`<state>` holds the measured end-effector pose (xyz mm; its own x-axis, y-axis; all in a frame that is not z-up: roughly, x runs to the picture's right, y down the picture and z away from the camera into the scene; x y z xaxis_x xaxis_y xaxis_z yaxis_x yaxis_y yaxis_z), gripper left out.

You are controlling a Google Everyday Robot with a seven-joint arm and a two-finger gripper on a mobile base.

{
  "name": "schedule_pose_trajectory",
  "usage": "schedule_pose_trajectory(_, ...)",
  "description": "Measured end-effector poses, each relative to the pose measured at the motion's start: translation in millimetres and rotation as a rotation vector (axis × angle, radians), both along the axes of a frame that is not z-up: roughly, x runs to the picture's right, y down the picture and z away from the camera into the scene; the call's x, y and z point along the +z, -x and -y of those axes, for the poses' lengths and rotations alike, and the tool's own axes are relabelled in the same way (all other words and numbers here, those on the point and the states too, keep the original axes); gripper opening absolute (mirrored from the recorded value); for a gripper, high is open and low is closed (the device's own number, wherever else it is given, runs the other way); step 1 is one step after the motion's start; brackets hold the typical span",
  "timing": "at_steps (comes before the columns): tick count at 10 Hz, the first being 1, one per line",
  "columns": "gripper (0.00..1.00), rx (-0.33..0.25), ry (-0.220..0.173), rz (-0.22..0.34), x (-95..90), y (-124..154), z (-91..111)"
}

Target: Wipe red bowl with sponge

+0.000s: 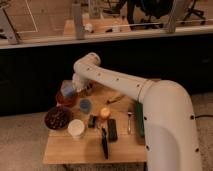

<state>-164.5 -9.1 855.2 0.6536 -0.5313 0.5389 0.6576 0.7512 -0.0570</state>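
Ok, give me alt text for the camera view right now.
The gripper sits over the red bowl at the table's back-left corner, the sponge at its tip. Nearby stand a dark bowl, a white cup and a blue cup.

Blue sponge [67,90] at gripper [74,88], over red bowl [61,100]

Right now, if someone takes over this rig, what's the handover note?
Gripper: down at the far-left corner of the table as the camera sees it, just above the red bowl; jaws shut.
Sponge: at the gripper's tip, over the red bowl's rim; contact with the bowl can't be confirmed.
Done: sponge brought to the bowl.
Left: wipe the bowl's inside; can't tell how much is already wiped.
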Motion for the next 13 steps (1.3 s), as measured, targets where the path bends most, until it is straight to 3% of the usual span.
schedule_pose_trajectory(4, 0.00, -0.104, -0.050, -0.062, 10.0, 7, 0)
schedule_pose_trajectory(7, 0.00, -0.175, -0.071, -0.062, 20.3, 12, 2)
schedule_pose_trajectory(13, 0.00, -0.272, -0.061, -0.075, 28.7, 26, -26)
